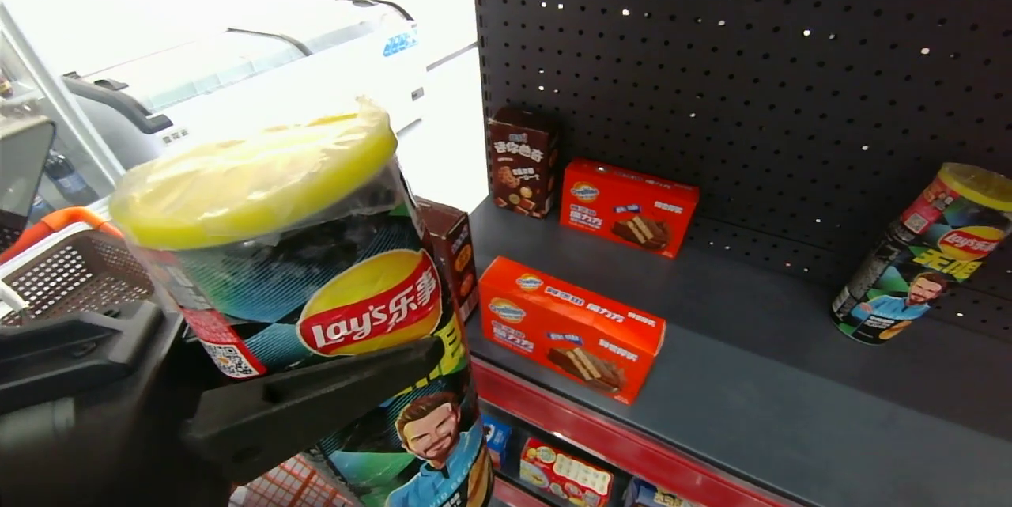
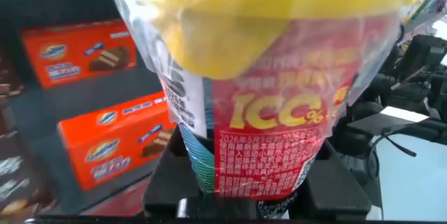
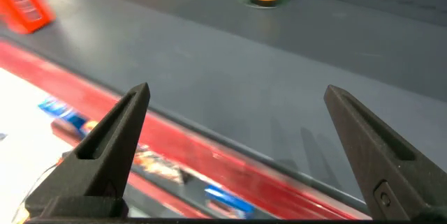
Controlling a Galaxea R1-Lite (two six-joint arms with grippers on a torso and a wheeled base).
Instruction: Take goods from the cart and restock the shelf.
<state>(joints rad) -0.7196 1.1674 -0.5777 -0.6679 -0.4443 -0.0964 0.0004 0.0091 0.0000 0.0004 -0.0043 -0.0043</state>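
Left claw [image 2: 255, 185] clamped on chip can [image 1: 316, 254]: red printed back in left wrist view, logo front in head view. Right claw [image 3: 237, 147] spread apart above shelf [image 3: 279, 91].

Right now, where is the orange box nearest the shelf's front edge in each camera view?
Head view: orange box mid-picture, beside the held chip can.
Left wrist view: the box behind the can, nearer of two.
Right wrist view: probably the orange corner past the red shelf lip.
Shared landmark: the dark shelf board.
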